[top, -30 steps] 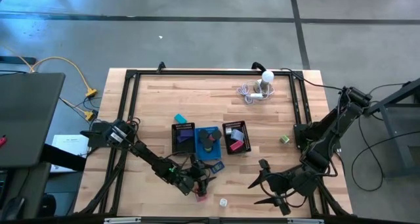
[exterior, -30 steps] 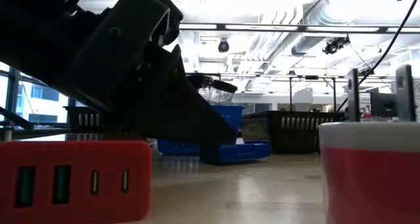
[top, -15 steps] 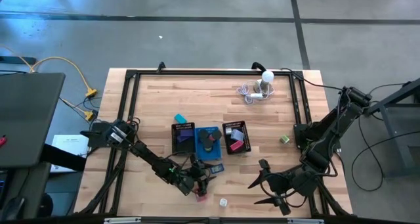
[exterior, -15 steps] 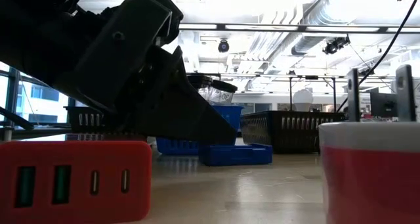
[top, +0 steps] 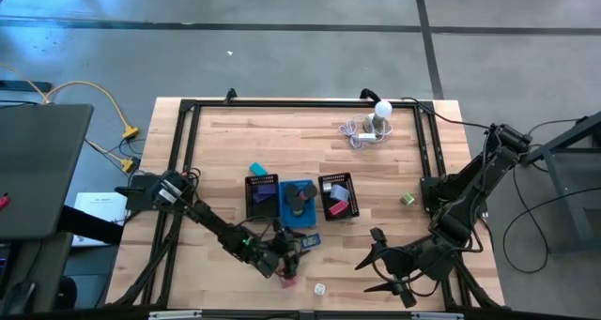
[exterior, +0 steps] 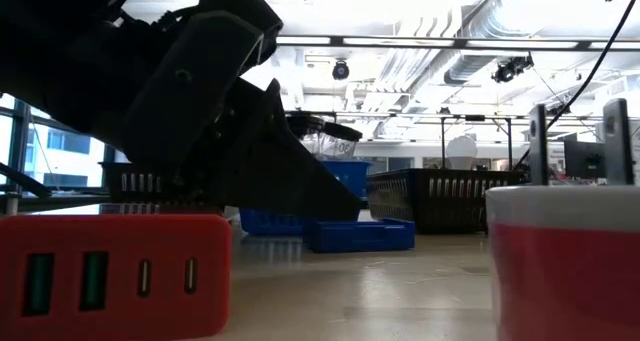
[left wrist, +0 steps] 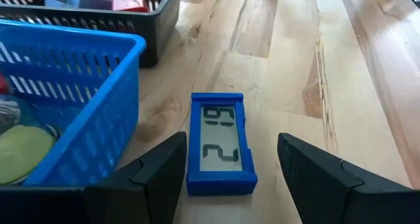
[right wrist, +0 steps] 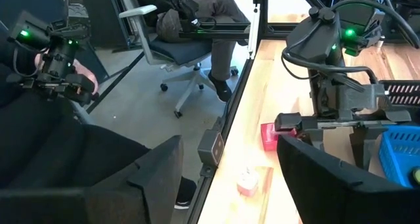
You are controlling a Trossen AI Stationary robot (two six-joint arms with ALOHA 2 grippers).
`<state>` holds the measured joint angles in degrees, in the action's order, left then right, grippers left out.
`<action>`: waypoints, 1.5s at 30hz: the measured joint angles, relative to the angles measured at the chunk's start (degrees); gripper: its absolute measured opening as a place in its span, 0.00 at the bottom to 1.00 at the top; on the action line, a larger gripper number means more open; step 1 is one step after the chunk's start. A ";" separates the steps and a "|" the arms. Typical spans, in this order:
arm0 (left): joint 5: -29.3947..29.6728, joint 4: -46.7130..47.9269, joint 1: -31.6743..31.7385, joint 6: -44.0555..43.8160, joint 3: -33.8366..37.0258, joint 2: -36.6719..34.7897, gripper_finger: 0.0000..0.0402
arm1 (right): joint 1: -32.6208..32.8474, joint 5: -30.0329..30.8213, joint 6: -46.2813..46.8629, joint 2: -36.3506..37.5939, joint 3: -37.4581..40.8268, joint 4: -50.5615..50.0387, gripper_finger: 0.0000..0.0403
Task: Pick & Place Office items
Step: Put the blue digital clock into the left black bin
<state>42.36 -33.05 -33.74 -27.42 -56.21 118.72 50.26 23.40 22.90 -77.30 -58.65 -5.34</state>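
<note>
Left tool point(left wrist: 231, 178) released, straddling the blue clock point(left wrist: 221, 144) flat on the surface point(left wrist: 289, 66) beside the blue tray point(left wrist: 79, 112); lower squarely, then close on its long edges.

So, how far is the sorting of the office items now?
Partly done. The black mesh trays and the blue tray already hold several items. In hand: the left hand, open, straddles the blue clock on the table beside the blue tray, not yet gripping. Left: the red charger, a teal block, a small item near the right edge. The right hand waits, open.
</note>
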 joint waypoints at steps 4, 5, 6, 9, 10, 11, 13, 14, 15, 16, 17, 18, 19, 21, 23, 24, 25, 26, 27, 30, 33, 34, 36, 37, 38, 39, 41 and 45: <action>-0.64 0.03 0.26 -0.24 -0.02 0.00 0.58 | 0.02 -0.02 0.00 0.00 0.00 0.00 0.59; -0.50 0.08 0.26 -0.23 -0.02 0.00 0.58 | 0.00 -0.02 0.00 0.00 0.00 0.00 0.59; -0.43 0.18 0.26 -0.26 -0.02 0.00 0.58 | 0.02 -0.02 0.00 0.00 0.00 0.00 0.59; -0.35 0.89 0.26 -0.45 -0.03 0.00 0.58 | 0.00 -0.02 0.00 0.00 0.00 0.00 0.59; -0.32 1.47 0.26 -0.60 -0.04 0.00 0.58 | 0.02 -0.03 0.00 0.00 0.00 0.00 0.59; -0.32 2.04 0.26 -0.91 -0.02 0.00 0.58 | 0.00 -0.04 0.00 0.00 0.00 0.00 0.59; -0.39 2.24 0.26 -1.03 -0.02 0.02 0.58 | 0.00 -0.04 0.00 0.00 0.00 0.00 0.59; -0.58 2.20 0.26 -1.09 -0.02 0.02 0.58 | 0.00 -0.04 0.00 0.00 0.00 0.00 0.59; -0.87 2.20 0.26 -1.09 -0.02 0.02 0.58 | 0.00 -0.04 0.00 0.00 0.00 0.00 0.59; -1.25 2.24 0.26 -1.11 -0.02 0.02 0.58 | 0.01 -0.04 0.00 0.00 0.00 0.00 0.59; -1.54 2.26 0.26 -1.11 -0.02 0.02 0.58 | 0.01 -0.04 0.00 0.00 0.00 0.00 0.59; -1.65 2.24 0.26 -1.11 -0.02 0.02 0.58 | 0.01 -0.04 0.01 0.00 0.00 0.00 0.59; -1.69 2.25 0.26 -1.11 -0.02 0.02 0.58 | 0.00 -0.04 0.00 0.00 0.00 0.00 0.59; -1.76 2.26 0.26 -1.11 -0.02 0.02 0.58 | 0.01 -0.04 0.00 0.00 0.00 0.01 0.59; -2.26 2.26 0.26 -1.17 -0.02 0.02 0.58 | 0.00 -0.04 0.00 0.00 0.00 0.02 0.59; -3.02 2.26 0.26 -1.64 -0.02 0.02 0.58 | 0.01 -0.04 0.00 0.00 0.00 0.02 0.59; -3.94 2.28 0.33 -2.31 -0.02 0.02 0.58 | 0.01 -0.04 0.01 0.00 0.00 0.02 0.59; -5.06 2.35 0.50 -2.46 -0.02 0.02 0.58 | 0.02 -0.04 0.00 0.00 0.00 0.02 0.59; -6.00 2.63 0.62 -2.55 -0.02 0.02 0.58 | 0.01 -0.04 0.01 0.00 0.00 0.02 0.59; -6.65 3.35 0.68 -3.57 -0.02 0.02 0.58 | 0.01 -0.04 0.00 0.00 0.00 0.02 0.59; -6.65 3.53 0.68 -3.86 -0.02 0.02 0.58 | 0.01 -0.04 0.00 -0.01 0.00 0.04 0.59; -6.65 3.53 0.68 -3.88 -0.02 0.02 0.58 | 0.01 -0.04 0.01 0.00 0.00 0.04 0.59; -6.65 3.58 0.68 -3.90 -0.02 0.02 0.58 | 0.00 -0.04 0.00 0.00 0.00 0.03 0.59; -6.65 3.61 0.70 -3.97 -0.02 0.02 0.58 | 0.01 -0.04 0.00 0.00 0.00 0.03 0.59; -6.67 3.67 0.82 -4.28 -0.02 0.02 0.58 | 0.02 -0.04 0.00 0.00 0.00 0.04 0.59; -6.75 3.75 0.93 -4.70 -0.02 -0.01 0.58 | 0.00 -0.04 0.01 -0.01 0.00 0.03 0.59; -6.85 4.05 0.96 -5.75 -0.04 -0.04 0.58 | 0.02 -0.04 0.00 -0.02 0.00 0.04 0.59; -6.79 4.53 0.96 -5.90 -0.04 -0.04 0.54 | 0.02 -0.04 0.00 -0.02 0.00 0.04 0.59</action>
<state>35.56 -28.52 -32.77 -33.32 -56.25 118.67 50.28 23.35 22.90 -77.32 -58.65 -5.30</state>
